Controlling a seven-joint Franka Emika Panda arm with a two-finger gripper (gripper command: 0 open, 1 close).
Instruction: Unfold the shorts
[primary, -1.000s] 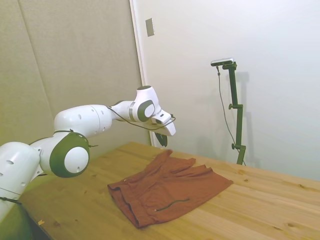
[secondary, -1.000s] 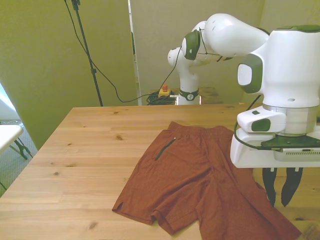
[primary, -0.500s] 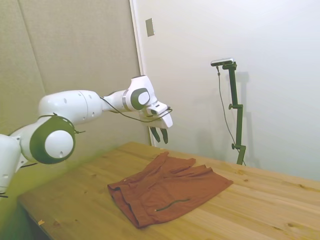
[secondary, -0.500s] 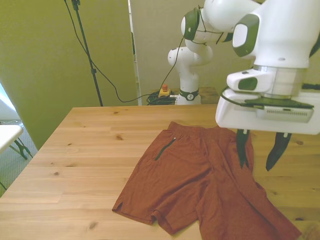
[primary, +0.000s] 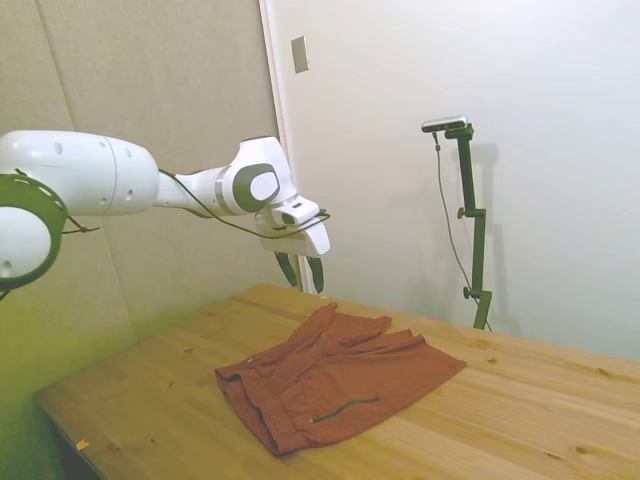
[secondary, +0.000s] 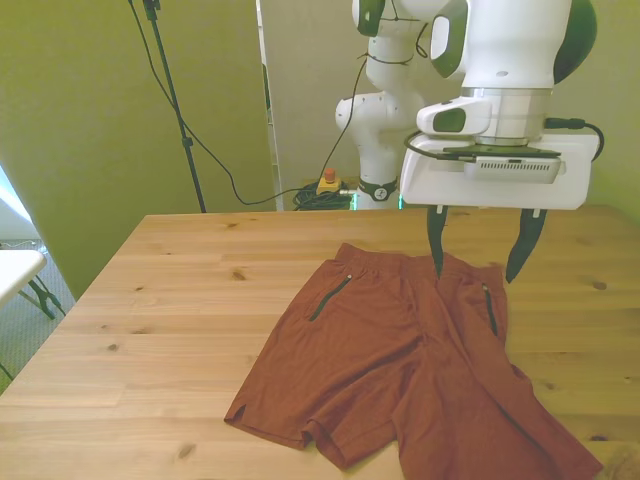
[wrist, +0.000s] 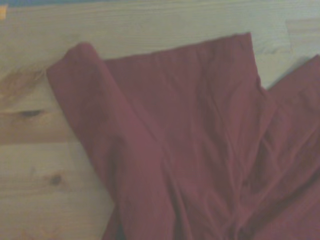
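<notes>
The rust-red shorts (primary: 335, 375) (secondary: 410, 360) lie spread on the wooden table (secondary: 170, 330), with a thin dark pocket slit on each side. One leg stays raised in a soft fold in the side view. My gripper (primary: 301, 274) (secondary: 478, 255) hangs open in the air above the waistband end, holding nothing, well clear of the cloth. The wrist view shows the shorts (wrist: 200, 145) from above, with a rolled fold along one edge against bare wood.
A hem corner of the shorts comes near the picture's bottom edge at the front view's right. A red-topped button box (secondary: 328, 181) and cables lie beyond the far edge by the robot base. Bare wood (secondary: 170, 330) spreads to the front view's left.
The gripper has risen and drawn back from low over the near leg to above the waistband end, opening wider. The right pocket slit now shows. The shorts lie as before.
</notes>
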